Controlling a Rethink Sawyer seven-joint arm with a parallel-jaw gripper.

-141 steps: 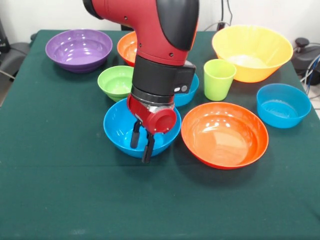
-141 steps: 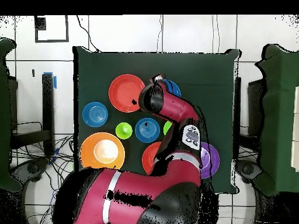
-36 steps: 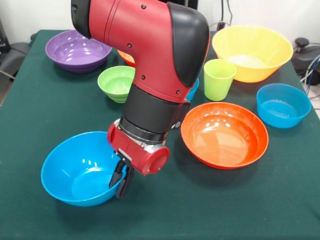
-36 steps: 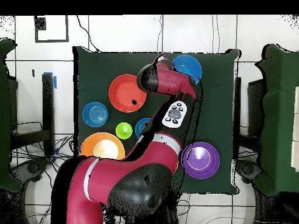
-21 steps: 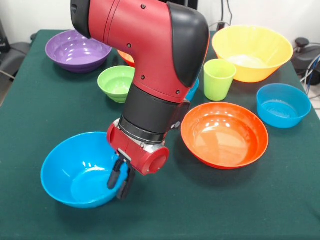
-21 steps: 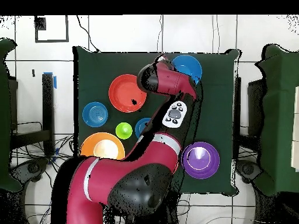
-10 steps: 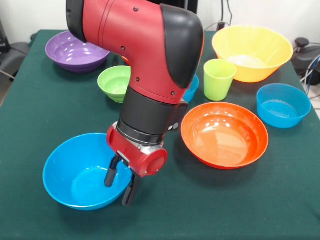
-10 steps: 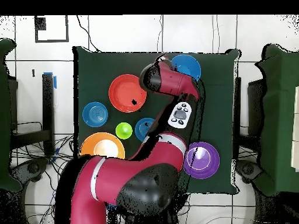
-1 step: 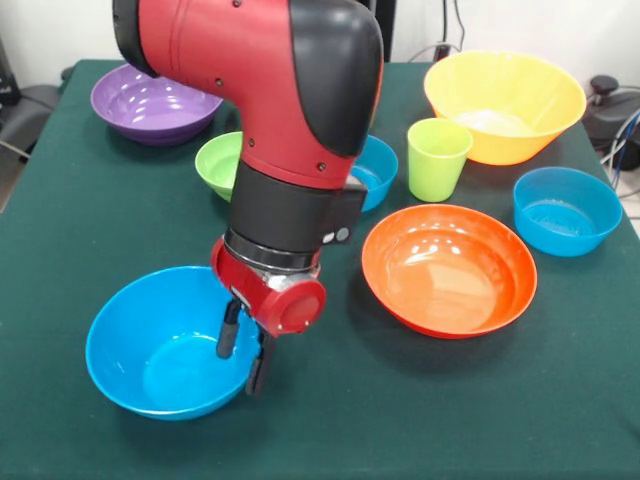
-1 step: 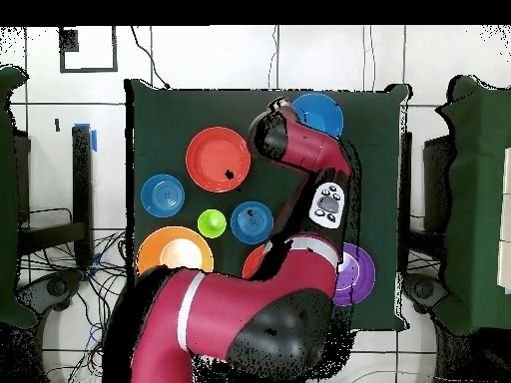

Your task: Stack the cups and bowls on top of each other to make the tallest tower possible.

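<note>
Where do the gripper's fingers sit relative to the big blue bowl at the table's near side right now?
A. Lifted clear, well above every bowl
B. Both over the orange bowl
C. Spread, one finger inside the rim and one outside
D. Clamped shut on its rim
C: in the front view the gripper is open and straddles the right rim of the big blue bowl, with one finger inside the bowl and the other outside it.

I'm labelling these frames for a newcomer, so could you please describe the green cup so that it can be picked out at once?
Start at the big yellow-orange bowl at the table's far end in the front view. Just in front of its rim stands the cup, with a blue bowl on its other side. It is lime green like the small green bowl, but tapered and taller than wide.
</note>
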